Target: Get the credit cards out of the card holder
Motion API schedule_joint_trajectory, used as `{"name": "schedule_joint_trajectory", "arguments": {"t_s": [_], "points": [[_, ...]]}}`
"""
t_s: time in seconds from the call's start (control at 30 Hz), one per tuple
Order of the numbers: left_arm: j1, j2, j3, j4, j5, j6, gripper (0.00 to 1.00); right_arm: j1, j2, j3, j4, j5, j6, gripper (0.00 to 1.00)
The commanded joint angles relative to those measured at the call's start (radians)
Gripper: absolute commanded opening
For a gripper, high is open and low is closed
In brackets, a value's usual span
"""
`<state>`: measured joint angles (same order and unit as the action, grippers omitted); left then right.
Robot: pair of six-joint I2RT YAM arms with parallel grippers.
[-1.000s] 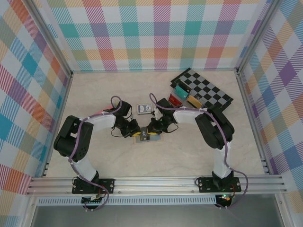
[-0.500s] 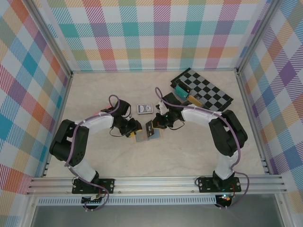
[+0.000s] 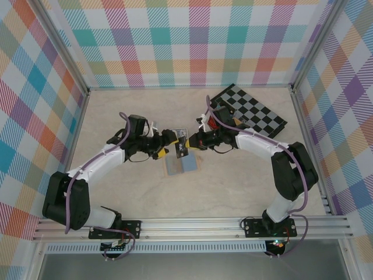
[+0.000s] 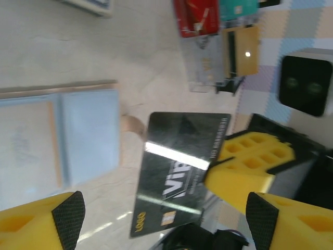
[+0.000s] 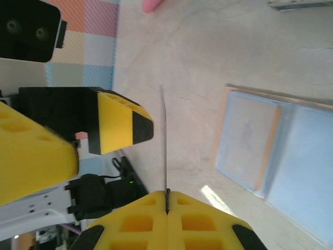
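Observation:
The card holder (image 3: 182, 165) lies unfolded on the table, blue-grey lining up (image 4: 62, 135), and no card shows in it. My right gripper (image 5: 167, 195) is shut on the end of a black credit card (image 4: 182, 172), which hangs in the air just above and beyond the holder (image 5: 276, 151). From the right wrist view the card is edge-on (image 5: 165, 135). My left gripper (image 4: 164, 219) is open beside the card, and its fingers (image 5: 119, 122) do not touch it. In the top view the two grippers (image 3: 167, 147) (image 3: 191, 142) face each other across the card (image 3: 180, 149).
A clear rack of coloured cards (image 4: 218, 31) stands at the near corner of a checkerboard (image 3: 256, 111) at the back right. A dark playing-card pack (image 4: 91, 5) lies just beyond the grippers. Aluminium rails and plaid walls ring the table.
Both grippers rose from the holder toward the back. The right one lifted the black card out, the left one opened and stayed beside it. The holder stays open on the table.

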<state>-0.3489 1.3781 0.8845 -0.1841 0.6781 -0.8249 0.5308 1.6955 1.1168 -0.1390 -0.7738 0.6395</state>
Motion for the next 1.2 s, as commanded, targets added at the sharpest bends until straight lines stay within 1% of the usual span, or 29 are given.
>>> {"name": "schedule_joint_trajectory", "arguments": {"t_s": [0.0, 0.07, 0.17, 0.23, 0.33, 0.37, 0.53, 0.57, 0.67, 0.7, 0.8, 0.87, 1.07, 1.17], "points": [[0.011, -0.035, -0.008, 0.115, 0.089, -0.071, 0.83, -0.014, -0.017, -0.009, 0.186, -0.169, 0.112, 0.0], [0.009, -0.037, -0.008, 0.149, 0.109, -0.095, 0.81, -0.018, -0.017, -0.006, 0.224, -0.198, 0.142, 0.0], [0.009, -0.031, -0.001, 0.17, 0.114, -0.102, 0.74, -0.027, -0.017, -0.018, 0.31, -0.234, 0.205, 0.0], [0.01, -0.027, -0.006, 0.192, 0.112, -0.109, 0.62, -0.031, -0.014, -0.02, 0.337, -0.245, 0.231, 0.0], [0.01, -0.032, -0.018, 0.246, 0.104, -0.129, 0.48, -0.032, -0.012, -0.018, 0.337, -0.248, 0.238, 0.0], [0.01, -0.035, -0.021, 0.256, 0.098, -0.129, 0.45, -0.032, -0.011, -0.022, 0.342, -0.243, 0.242, 0.0], [0.01, -0.05, -0.049, 0.34, 0.098, -0.175, 0.18, -0.035, -0.004, -0.045, 0.417, -0.235, 0.302, 0.0], [0.009, -0.052, -0.057, 0.369, 0.103, -0.194, 0.14, -0.037, -0.004, -0.056, 0.447, -0.227, 0.333, 0.02], [0.008, -0.071, -0.074, 0.419, 0.084, -0.224, 0.05, -0.038, -0.005, -0.088, 0.548, -0.207, 0.423, 0.14], [0.008, -0.079, -0.078, 0.432, 0.074, -0.231, 0.03, -0.038, -0.004, -0.096, 0.577, -0.202, 0.455, 0.18], [0.009, -0.101, -0.086, 0.458, 0.043, -0.251, 0.0, -0.035, 0.003, -0.121, 0.677, -0.208, 0.555, 0.26], [0.008, -0.107, -0.085, 0.457, 0.023, -0.254, 0.0, -0.033, 0.002, -0.138, 0.729, -0.203, 0.615, 0.28], [0.009, -0.083, -0.064, 0.484, -0.015, -0.266, 0.0, -0.028, 0.013, -0.156, 0.821, -0.195, 0.726, 0.3], [0.008, -0.067, -0.049, 0.494, -0.013, -0.269, 0.0, -0.028, 0.013, -0.17, 0.853, -0.182, 0.755, 0.24]]}}
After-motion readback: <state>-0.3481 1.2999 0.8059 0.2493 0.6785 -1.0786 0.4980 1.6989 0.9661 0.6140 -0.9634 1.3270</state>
